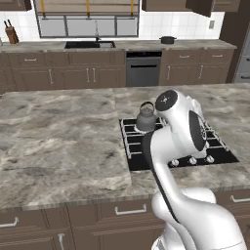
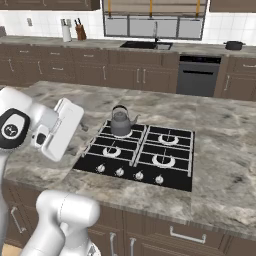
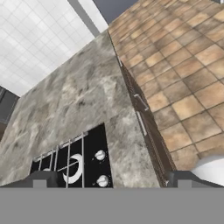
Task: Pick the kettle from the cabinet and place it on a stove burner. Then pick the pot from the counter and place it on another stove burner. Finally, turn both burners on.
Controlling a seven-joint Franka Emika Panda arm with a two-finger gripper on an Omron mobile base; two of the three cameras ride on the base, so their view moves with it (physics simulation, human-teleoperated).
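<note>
Sitting on the far tabletop [image 2: 210,49] near the wall, the black pot [image 2: 233,45] looks rigid, fairly heavy; its rim or loop handles suit gripping. Kettle [image 2: 120,121] occupies the back-left burner. Pincer [image 3: 111,177] spread apart, empty.

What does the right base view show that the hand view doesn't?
Right base view has the kettle sitting on the back-left stove burner, the pot on the far counter, the sink and the knife block. Hand view has the tiled floor, the island's outer edge with its drawer handles, and the end effector with its tips wide apart, holding nothing. Both show the cooktop with its knobs and the marbled island top.
</note>
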